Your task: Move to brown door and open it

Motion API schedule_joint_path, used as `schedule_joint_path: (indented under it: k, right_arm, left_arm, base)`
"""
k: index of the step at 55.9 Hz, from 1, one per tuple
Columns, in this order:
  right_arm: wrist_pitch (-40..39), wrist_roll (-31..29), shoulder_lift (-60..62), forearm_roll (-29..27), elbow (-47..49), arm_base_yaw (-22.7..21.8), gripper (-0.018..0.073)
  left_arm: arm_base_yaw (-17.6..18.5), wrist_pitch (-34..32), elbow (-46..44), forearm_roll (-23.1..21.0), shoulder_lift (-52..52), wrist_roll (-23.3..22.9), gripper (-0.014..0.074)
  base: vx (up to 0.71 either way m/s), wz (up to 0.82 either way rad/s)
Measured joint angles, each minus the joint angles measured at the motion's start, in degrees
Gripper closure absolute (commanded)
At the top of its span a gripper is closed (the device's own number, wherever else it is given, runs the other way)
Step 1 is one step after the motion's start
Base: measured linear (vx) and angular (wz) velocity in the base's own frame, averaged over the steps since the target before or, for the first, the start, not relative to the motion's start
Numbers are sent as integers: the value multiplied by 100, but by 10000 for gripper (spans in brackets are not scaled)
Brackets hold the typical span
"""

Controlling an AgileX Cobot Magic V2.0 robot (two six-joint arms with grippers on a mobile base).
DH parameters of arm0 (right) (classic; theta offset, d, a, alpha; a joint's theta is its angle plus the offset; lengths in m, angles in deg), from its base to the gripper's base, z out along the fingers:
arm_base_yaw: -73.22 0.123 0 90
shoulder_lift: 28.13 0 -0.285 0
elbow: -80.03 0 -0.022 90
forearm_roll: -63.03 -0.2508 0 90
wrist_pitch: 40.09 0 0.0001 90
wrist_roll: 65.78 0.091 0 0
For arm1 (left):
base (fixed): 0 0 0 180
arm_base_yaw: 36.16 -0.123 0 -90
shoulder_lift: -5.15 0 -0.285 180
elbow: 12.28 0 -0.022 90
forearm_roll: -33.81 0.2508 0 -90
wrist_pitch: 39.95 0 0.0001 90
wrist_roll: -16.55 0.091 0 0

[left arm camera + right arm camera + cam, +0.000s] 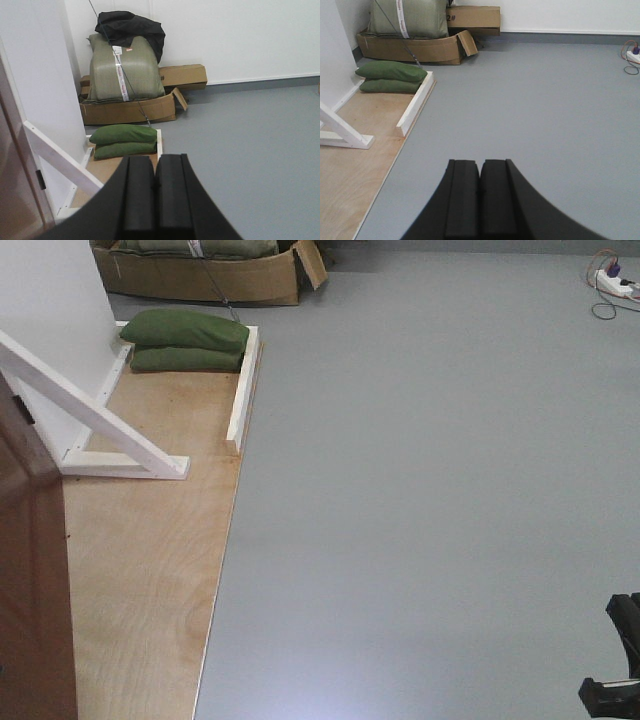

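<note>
Brown door [30, 590] only in front and left-wrist views — left hand [154, 195] and right hand [480, 200] closed

- The brown door [30, 570]: glossy reddish-brown.
- Floor [430, 490]: flat blue-grey, no pattern.
- Plywood board [150, 560]: pale tan with faint swirling grain.
- Frame braces [95, 408]: white.
- Two sandbags [187, 332] at the board's far edge: dark green.
- Cardboard box [200, 280]: brown.
- Sack [125, 65] in the box: olive, with a white tape strip.
- Left gripper [154, 200] and right gripper [480, 200]: matte black.
</note>
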Motion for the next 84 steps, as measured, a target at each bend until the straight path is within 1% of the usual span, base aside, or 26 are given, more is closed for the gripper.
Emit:
schedule_joint_path:
  k: [26, 79, 84]
  right_arm:
    - [0, 0, 0, 0, 0, 0, 559]
    - [0, 0, 0, 0, 0, 0, 559]
    - [0, 0, 0, 0, 0, 0, 559]
  left_arm:
    - [0, 0, 0, 0, 0, 0, 600]
    - [-5, 0, 0, 0, 0, 0, 600]
    - [-31, -123, -161, 0, -50, 0, 600]
  base:
    - [18, 0]
    - [0, 0]
    - [0, 0]
